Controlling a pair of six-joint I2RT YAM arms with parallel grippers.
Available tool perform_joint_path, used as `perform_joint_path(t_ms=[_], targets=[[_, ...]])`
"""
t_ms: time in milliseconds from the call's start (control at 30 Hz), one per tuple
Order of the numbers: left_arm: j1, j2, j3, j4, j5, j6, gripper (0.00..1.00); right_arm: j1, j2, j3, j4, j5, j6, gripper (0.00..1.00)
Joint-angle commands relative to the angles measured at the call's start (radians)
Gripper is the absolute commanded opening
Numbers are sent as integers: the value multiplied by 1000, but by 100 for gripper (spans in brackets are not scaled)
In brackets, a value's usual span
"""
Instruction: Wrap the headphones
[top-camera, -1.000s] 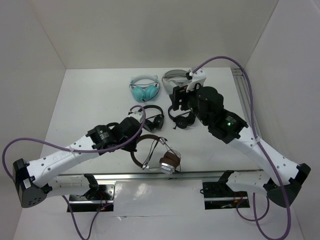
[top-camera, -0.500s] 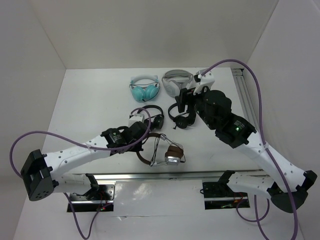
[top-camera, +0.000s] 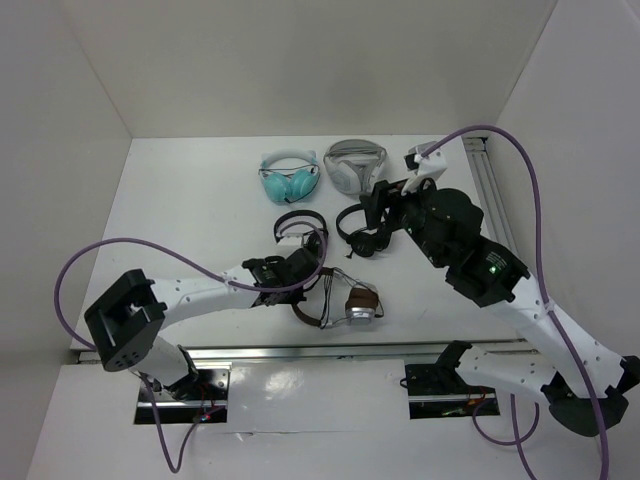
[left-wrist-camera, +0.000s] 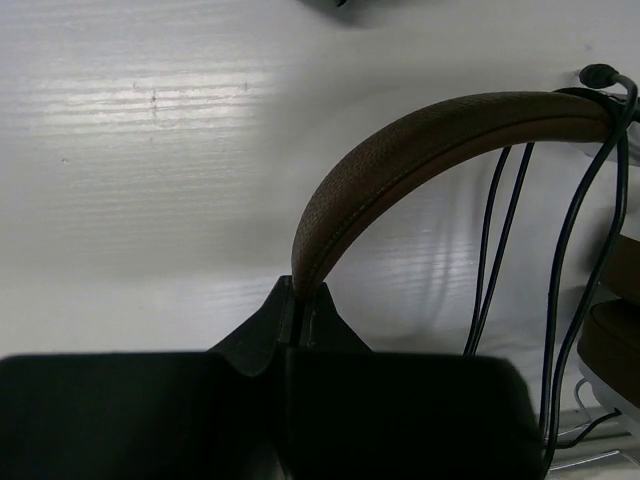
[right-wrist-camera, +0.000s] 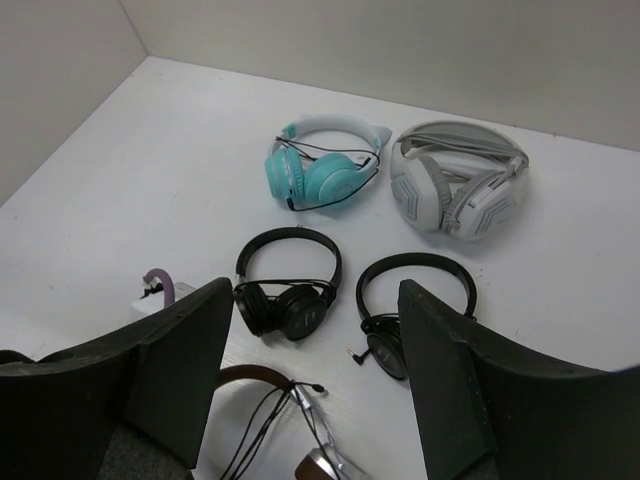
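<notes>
Left wrist view: the left gripper (left-wrist-camera: 300, 312) is pinching the brown headband (left-wrist-camera: 420, 140) of the headphones (top-camera: 343, 298), its jaws closed narrow on the middle of the band. The thin black cable (left-wrist-camera: 498, 250) is running in loose strands down from the far end of the band and is not drawn snug.

Top external view: the headphones are lying close to the middle of the desk's (top-camera: 190, 220) near edge, with the ear cups (top-camera: 360, 306) on the right side. The right gripper (top-camera: 376, 205) is hovering wide and empty toward the desk's middle, beside the two black headphones (top-camera: 300, 228).

Judgement: the left arm is shifting the headphones across the desk, while the right arm waits. The next move is probably calling for the left gripper to open and let go of the band, while the right arm stays up. The cord is thin and slack, so a slip or snag looks likely.

Containers: none is showing in any view.
</notes>
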Motion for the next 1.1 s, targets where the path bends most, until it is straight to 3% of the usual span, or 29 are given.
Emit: perform_joint_path(t_ms=[0,267,400,467,500,567,633,867,1000,1067], targets=[[-4,19,-25,67,-51,-90,0,-4,-23,-22,-4,-4,7,74],[-4,80,-46,109,-71,-145,1,-4,-23,-57,18,-23,16,74],[-4,93,-46,64,-94,-208,23,-4,-23,-66,7,-59,25,74],[-4,46,-72,54,-104,-219,31,-4,-23,-54,-4,-94,25,83],[-4,26,-82,54,-114,-219,38,-4,-23,-54,-4,-105,25,100],[-4,-52,-109,81,-114,-199,46,-4,-23,-2,-63,-84,35,100],[-4,-105,-109,103,-114,-164,100,5,-14,26,-119,-63,53,100],[-4,-326,-27,8,-144,-51,100,24,-35,93,-258,-65,108,100],[-14,-468,100,-324,-227,-50,100,24,-64,132,-388,-118,171,100],[-14,-552,122,-399,-227,-50,100,24,-81,110,-398,-119,180,100]])
